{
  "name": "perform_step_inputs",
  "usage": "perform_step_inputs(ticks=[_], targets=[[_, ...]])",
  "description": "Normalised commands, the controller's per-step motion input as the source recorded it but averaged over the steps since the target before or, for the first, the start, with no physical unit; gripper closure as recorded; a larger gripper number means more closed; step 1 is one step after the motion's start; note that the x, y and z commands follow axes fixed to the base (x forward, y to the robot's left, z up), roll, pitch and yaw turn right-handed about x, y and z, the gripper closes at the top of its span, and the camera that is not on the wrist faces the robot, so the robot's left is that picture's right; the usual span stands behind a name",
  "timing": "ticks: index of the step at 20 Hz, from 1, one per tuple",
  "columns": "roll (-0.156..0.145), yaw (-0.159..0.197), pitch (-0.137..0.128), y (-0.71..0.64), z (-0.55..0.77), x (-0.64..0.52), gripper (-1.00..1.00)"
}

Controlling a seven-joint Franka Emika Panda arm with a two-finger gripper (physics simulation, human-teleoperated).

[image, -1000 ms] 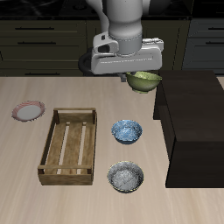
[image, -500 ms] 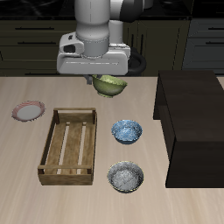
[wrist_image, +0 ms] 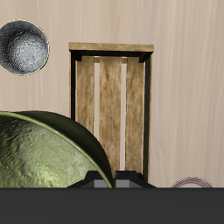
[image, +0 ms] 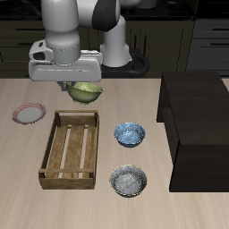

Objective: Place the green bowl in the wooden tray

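The green bowl hangs in my gripper, which is shut on its rim, in the air above the back end of the wooden tray. In the wrist view the olive bowl fills the near field and the wooden tray lies below with its slatted bottom bare. My fingertips are mostly hidden behind the bowl and the gripper body.
A pink-rimmed plate lies beside the tray. A light-blue patterned bowl and a grey-blue speckled bowl sit on the tray's other side; the grey-blue bowl also shows in the wrist view. A dark box stands beyond them.
My gripper has carried the green bowl sideways from near the dark box to above the tray's back end. Nothing on the table has moved.
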Motion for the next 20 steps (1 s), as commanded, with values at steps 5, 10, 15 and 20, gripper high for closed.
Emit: perform_step_inputs(ticks=[5, 10, 15, 20], targets=[[-0.003, -0.038, 0.021, -0.52, -0.19, 0.15, 1.0], [-0.012, -0.029, 0.03, -0.41, -0.37, 0.21, 1.0], [-0.013, -0.01, 0.052, -0.13, -0.46, 0.2, 1.0], [0.003, 0.016, 0.056, -0.01, -0.52, 0.18, 1.0]])
